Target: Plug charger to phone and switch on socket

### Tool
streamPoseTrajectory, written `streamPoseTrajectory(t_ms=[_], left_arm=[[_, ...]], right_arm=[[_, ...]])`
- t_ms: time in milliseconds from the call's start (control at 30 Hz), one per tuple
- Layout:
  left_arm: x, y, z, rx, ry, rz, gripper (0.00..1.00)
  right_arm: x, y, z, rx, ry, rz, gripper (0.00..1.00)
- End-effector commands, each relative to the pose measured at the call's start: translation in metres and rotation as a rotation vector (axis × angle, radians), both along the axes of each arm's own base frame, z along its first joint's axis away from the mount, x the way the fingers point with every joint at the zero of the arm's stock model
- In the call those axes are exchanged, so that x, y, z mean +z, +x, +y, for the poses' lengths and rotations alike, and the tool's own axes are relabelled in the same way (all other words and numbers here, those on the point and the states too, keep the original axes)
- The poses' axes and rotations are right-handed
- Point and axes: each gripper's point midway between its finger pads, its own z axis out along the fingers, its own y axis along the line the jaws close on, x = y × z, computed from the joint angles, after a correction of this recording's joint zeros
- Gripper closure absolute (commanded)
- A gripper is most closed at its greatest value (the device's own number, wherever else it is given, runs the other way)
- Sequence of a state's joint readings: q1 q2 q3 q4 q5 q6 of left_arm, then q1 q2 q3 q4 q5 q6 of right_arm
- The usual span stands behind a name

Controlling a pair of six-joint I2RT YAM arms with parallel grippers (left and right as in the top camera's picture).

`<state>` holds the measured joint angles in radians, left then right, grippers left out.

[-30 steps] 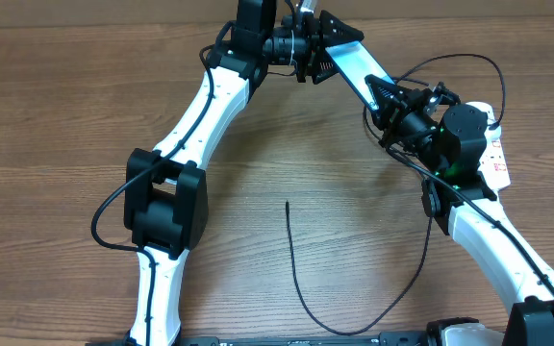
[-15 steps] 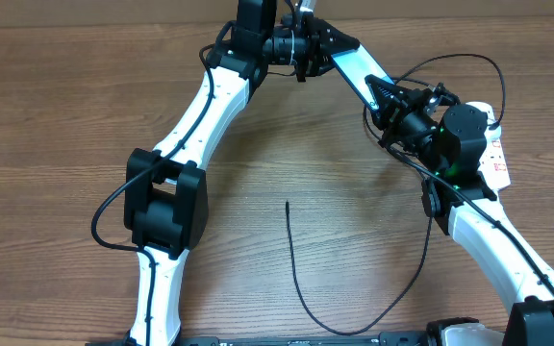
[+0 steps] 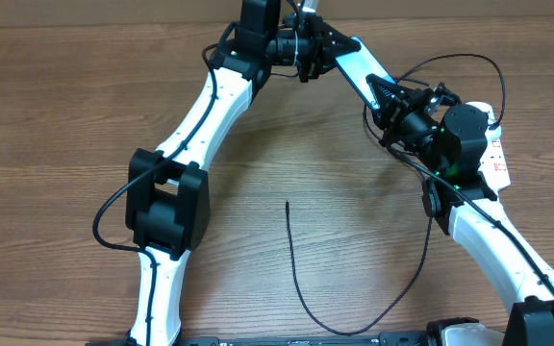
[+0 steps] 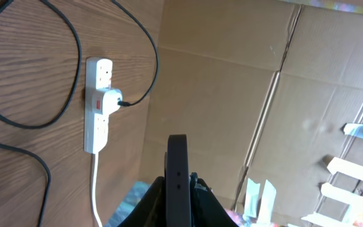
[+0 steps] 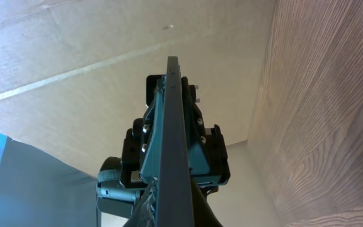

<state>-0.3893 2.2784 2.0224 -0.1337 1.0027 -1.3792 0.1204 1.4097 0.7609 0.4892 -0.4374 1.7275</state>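
My left arm rises from the near edge with its elbow bent out to the left, and the wrist turns rightward at the far side of the table (image 3: 56, 115). My right arm comes up from the near right corner, and its wrist points up and to the left. The two wrists face each other along one slanted line.

The phone (image 3: 359, 69) spans the gap between them, lit screen up, running from far left to near right. From above I cannot tell how high it sits off the wood.

A cardboard wall (image 4: 232, 94) stands close behind my left wrist, so there is little room on the far side. Broad wood lies to the left of my left arm and in the middle between the arms. The socket (image 3: 495, 154) lies at the right edge, just beside my right forearm and partly hidden by it.

My left pincer (image 3: 327, 50) is narrow, with its fingers on the phone's far-left end. My right pincer (image 3: 381, 96) is clamped on the near-right end. Each wrist view shows the phone edge-on between its fingers.

The charger (image 3: 294, 269) has its tip lying on the wood mid-table, well apart from the phone. The cable curves toward the near edge, climbs past my right arm and loops round to its plug, which is seated in the socket.
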Motion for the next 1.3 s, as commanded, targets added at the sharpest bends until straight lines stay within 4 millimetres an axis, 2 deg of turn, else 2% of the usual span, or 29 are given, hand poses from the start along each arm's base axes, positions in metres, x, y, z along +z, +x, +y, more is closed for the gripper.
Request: streamPoseTrajectory(t_ms=[0, 100, 633, 767, 967, 1100, 1200, 1233, 1267], left_arm=[[0.006, 0.002, -0.007, 0.020, 0.014, -0.065, 0.89], [0.006, 0.005, -0.006, 0.036, 0.019, -0.066, 0.96], [0.004, 0.011, -0.005, 0.069, 0.032, -0.071, 0.96], [0.003, 0.012, -0.004, 0.078, 0.036, -0.073, 0.96], [0.003, 0.013, -0.004, 0.083, 0.038, -0.073, 0.96], [0.003, 0.013, -0.004, 0.083, 0.038, -0.073, 0.96], [0.003, 0.014, -0.002, 0.085, 0.037, -0.073, 0.96], [0.003, 0.015, -0.001, 0.087, 0.037, -0.073, 0.96], [0.003, 0.015, 0.000, 0.087, 0.037, -0.073, 0.96]], right_arm=[[0.018, 0.000, 0.004, 0.017, 0.008, -0.047, 0.96], [0.018, 0.000, 0.004, 0.017, 0.008, -0.047, 0.96], [0.015, 0.000, 0.004, 0.017, 0.006, -0.032, 0.96], [0.015, 0.000, 0.004, 0.018, 0.006, -0.033, 0.85], [0.015, -0.001, 0.005, 0.025, 0.006, -0.033, 0.86], [0.015, -0.001, 0.005, 0.025, 0.006, -0.033, 0.72], [0.015, -0.001, 0.005, 0.025, 0.007, -0.033, 0.55], [0.015, -0.001, 0.005, 0.025, 0.007, -0.033, 0.46], [0.015, -0.001, 0.005, 0.025, 0.007, -0.033, 0.40]])
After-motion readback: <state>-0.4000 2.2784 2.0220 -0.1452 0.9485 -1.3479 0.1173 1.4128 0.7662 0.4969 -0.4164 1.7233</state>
